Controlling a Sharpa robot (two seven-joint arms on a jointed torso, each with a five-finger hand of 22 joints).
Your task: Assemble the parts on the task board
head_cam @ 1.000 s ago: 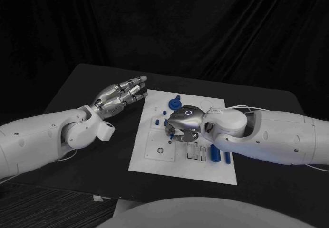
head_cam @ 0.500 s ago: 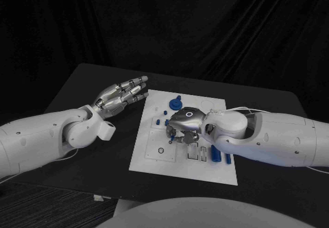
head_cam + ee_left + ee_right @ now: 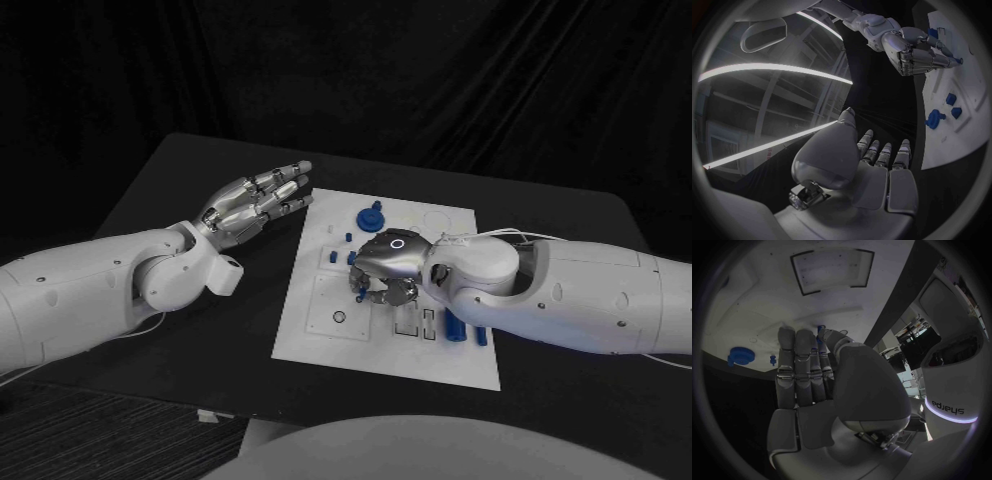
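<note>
One small blue part (image 3: pixel 821 330) is pinched by the right hand (image 3: pixel 387 262) low over the task board (image 3: pixel 325 345) middle. If misaligned, jamming or a drop is likely. The left hand (image 3: pixel 255 205) is held open beside the board.

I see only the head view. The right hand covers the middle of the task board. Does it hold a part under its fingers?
Observer: Yes. In the right wrist view, a small blue part is pinched between the thumb and fingers of the right hand.
Operator: And the left hand, is something lying in its palm?
Observer: No. The left wrist view shows the left hand with its fingers apart and nothing in it.
</note>
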